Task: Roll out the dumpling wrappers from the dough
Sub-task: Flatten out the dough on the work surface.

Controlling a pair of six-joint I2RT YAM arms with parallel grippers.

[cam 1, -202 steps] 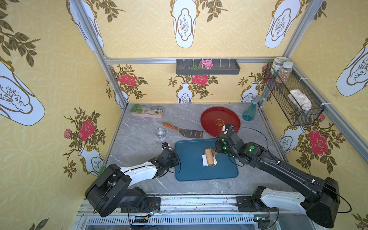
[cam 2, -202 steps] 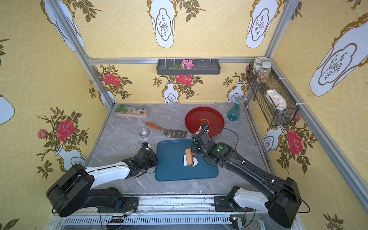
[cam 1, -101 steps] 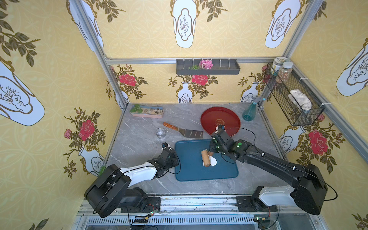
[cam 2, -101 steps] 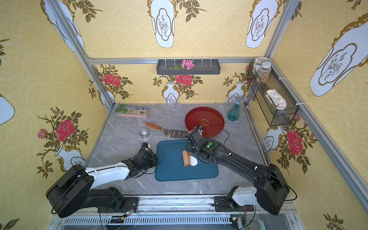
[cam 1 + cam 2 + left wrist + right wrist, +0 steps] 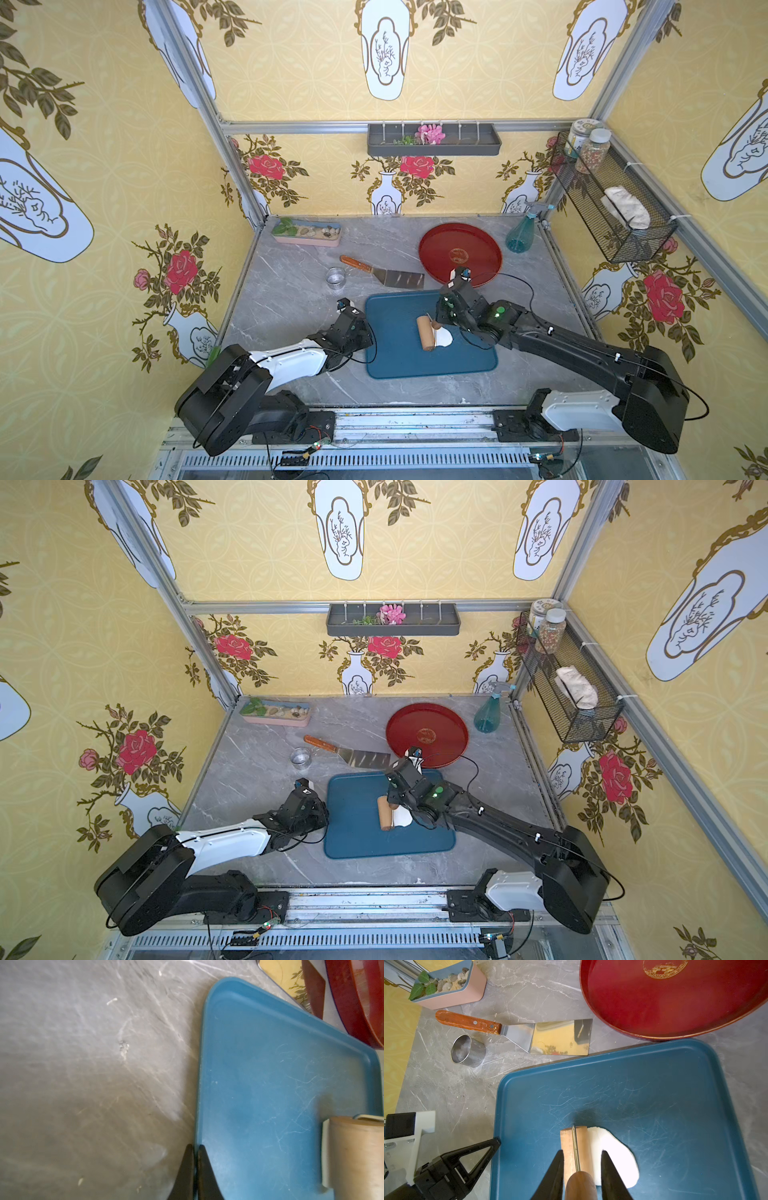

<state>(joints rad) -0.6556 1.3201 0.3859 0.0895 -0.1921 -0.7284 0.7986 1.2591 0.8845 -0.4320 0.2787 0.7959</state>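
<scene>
Start at the left. Find the left fingers [image 5: 185, 1178] closed, tips set at the left edge of the tray [image 5: 390, 361]. Read this as bracing, to stop the tray sliding on the bench [image 5: 286, 307] under rolling load. Cannot tell whether the rim is actually pinched.

Behind the tray, note the cup [image 5: 336, 277] and spatula [image 5: 399, 277] lying on the bench, well apart from the work. Treat both as probably reserved for cutting and lifting after rolling.

Near the tray's centre, locate the roller [image 5: 426, 338], laid across the left part of the dough [image 5: 444, 337]. Observe the dough lying flat on the tray: white, flattened, uneven in outline, right part exposed. Judge as rolled thin but not yet cut round.

Next, see the right fingers [image 5: 555, 1176] gripping the roller's handle on both sides, presumably to pass push and down-force straight into the barrel.

Just behind the tray's far right corner, note the plate [image 5: 440, 249], probably the landing place for finished discs.
</scene>
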